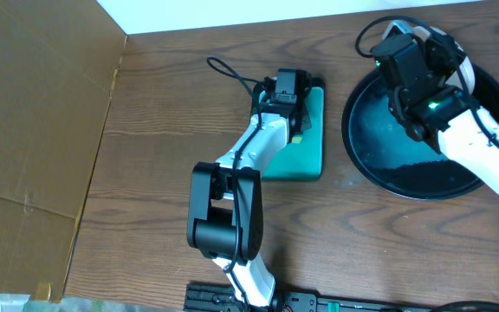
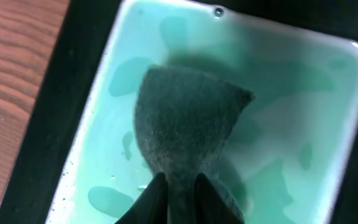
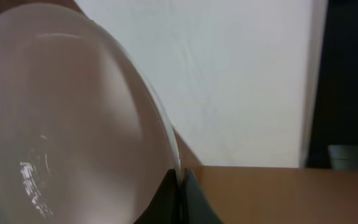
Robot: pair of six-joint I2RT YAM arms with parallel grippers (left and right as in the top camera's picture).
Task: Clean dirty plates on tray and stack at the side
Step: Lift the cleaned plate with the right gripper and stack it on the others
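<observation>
Our right gripper (image 3: 180, 182) was clamped on only the thin rim of the plate (image 3: 61, 118). The plate spread toward ten o'clock from the fingertips and hung above the tray (image 1: 405, 172) near its twelve-o'clock edge. We judged it could pivot or slip free. Our left gripper (image 2: 180, 193) pinched the grey sponge (image 2: 185, 118) over the teal dish (image 2: 316, 87), which might drip.

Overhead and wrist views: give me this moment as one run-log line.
left hand shut on grey sponge over teal dish | right hand shut on plate rim over tray
</observation>
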